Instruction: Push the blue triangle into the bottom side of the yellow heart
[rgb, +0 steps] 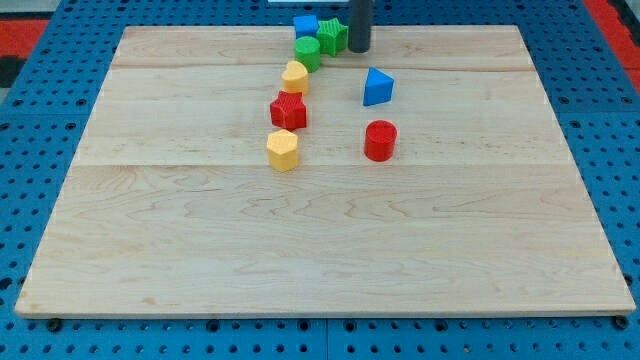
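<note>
The tabletop (320, 250) is one pale wooden board lying on a blue pegboard (40, 200). On it I count seven blocks: two blue, two green, two yellow and one red star, plus one red cylinder, which makes eight in all, two of them to the red pair's credit only if the star and cylinder are taken together. Plainly: two blue, two green, two yellow, two red. No container shows anywhere.

Taking the red star (288, 111) as landmark, the dark rod comes down toward the view's top and right of it, and my tip (358, 49) rests near the board's top edge. There is no pincer on this arm, only the rod, so nothing is grasped. The tip stands just beside the green star (333, 36), on its right.

The blue triangle (377, 88) sits right of the red star and slightly above, well apart from it and below the tip. The red cylinder (380, 140) lies right and a little below. The yellow hexagonal block (283, 150) lies just below the star. The yellow heart (295, 76) sits just above it. The green cylinder (308, 53) follows above that, then the blue cube (305, 25).
</note>
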